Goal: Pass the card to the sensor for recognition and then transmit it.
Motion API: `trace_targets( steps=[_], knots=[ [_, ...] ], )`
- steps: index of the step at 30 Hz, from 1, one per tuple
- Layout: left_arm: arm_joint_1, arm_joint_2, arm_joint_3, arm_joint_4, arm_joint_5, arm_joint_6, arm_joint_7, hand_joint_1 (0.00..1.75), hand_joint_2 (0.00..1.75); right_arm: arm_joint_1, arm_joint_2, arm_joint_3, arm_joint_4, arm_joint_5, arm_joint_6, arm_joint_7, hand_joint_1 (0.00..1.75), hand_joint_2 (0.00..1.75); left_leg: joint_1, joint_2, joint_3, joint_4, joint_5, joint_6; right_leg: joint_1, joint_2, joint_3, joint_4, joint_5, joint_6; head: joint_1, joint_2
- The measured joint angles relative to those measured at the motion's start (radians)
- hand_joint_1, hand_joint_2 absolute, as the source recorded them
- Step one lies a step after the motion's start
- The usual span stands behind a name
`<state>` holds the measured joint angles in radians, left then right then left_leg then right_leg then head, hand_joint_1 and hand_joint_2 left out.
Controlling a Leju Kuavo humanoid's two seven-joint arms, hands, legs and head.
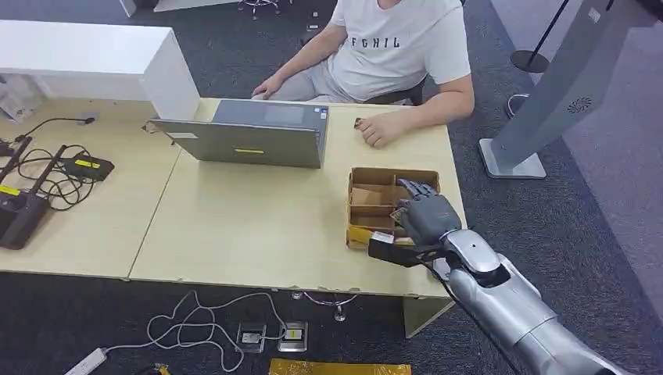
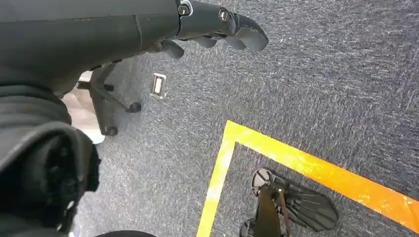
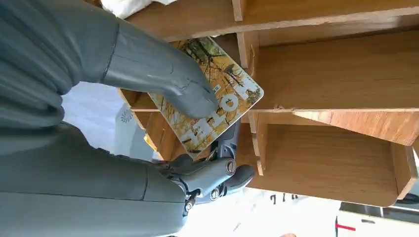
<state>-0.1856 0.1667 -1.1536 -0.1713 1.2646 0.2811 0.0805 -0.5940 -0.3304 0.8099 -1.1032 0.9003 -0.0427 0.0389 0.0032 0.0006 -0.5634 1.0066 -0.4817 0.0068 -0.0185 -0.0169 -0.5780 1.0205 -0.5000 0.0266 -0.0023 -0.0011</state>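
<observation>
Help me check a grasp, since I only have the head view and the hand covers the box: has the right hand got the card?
Observer: Yes. In the right wrist view the right hand pinches the card, with the thumb on its printed face and the fingers underneath.
Operator: Is it out of the wooden box?
Observer: Not clearly. The card's far corner lies across a divider of the wooden box.
Operator: And the left hand?
Observer: The left hand hangs over grey carpet and holds nothing.
</observation>
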Motion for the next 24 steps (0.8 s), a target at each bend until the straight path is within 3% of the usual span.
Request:
trace_targets(
  steps=[6, 16, 24],
  knots=[
    [0.000, 0.000, 0.000, 0.000, 0.000, -0.001, 0.001, 0.00, 0.00, 0.000, 0.002, 0.000, 0.003, -0.011, -0.021, -0.021, 1.75, 1.75, 0.000, 0.000, 0.000, 0.000, 0.000, 0.000, 0.000, 0.000, 0.000, 0.000, 0.000, 0.000, 0.000, 0.000],
    [0.000, 0.000, 0.000, 0.000, 0.000, 0.007, 0.003, 0.00, 0.00, -0.005, 0.004, -0.007, 0.009, -0.010, -0.144, -0.033, 1.75, 1.75, 0.000, 0.000, 0.000, 0.000, 0.000, 0.000, 0.000, 0.000, 0.000, 0.000, 0.000, 0.000, 0.000, 0.000],
    [0.004, 0.000, 0.000, 0.000, 0.000, 0.010, 0.003, 0.00, 0.00, -0.006, 0.004, -0.030, -0.009, -0.009, -0.148, -0.030, 1.75, 1.75, 0.000, 0.000, 0.000, 0.000, 0.000, 0.000, 0.000, 0.000, 0.000, 0.000, 0.000, 0.000, 0.000, 0.000]
  ],
)
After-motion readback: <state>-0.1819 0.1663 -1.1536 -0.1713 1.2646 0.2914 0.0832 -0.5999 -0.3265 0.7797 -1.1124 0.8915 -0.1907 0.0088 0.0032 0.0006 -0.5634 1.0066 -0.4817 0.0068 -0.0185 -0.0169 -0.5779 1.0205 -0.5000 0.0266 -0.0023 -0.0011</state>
